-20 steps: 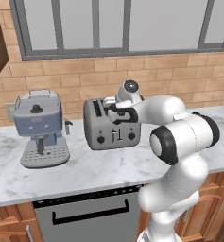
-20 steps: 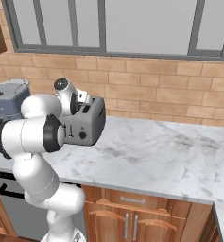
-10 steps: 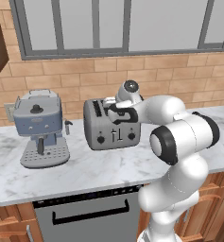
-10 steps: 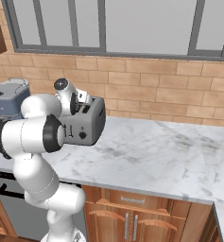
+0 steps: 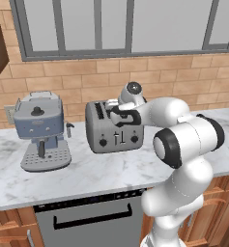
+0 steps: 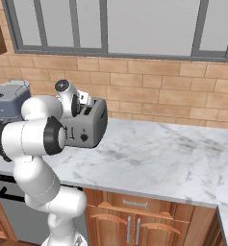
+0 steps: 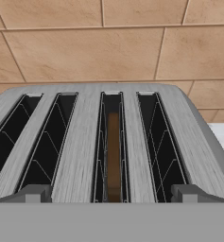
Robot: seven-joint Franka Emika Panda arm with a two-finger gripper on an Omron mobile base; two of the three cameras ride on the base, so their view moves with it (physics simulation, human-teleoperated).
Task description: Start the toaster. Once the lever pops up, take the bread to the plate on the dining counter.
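1. Left base view — the grey four-slot toaster (image 5: 115,128) stands on the marble worktop (image 5: 87,173) beside a blue-grey espresso machine (image 5: 39,130); the gripper (image 5: 117,107) hangs over its top.
2. Right base view — the arm partly hides the toaster (image 6: 89,122), which stands before the brick wall (image 6: 149,91).
3. Hand view — the jaws stand wide open over the slots, gripping nothing; the brown bread (image 7: 113,156) sits upright in the third slot from the left.

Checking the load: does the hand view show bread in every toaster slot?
No, bread sits in just one slot of the toaster.
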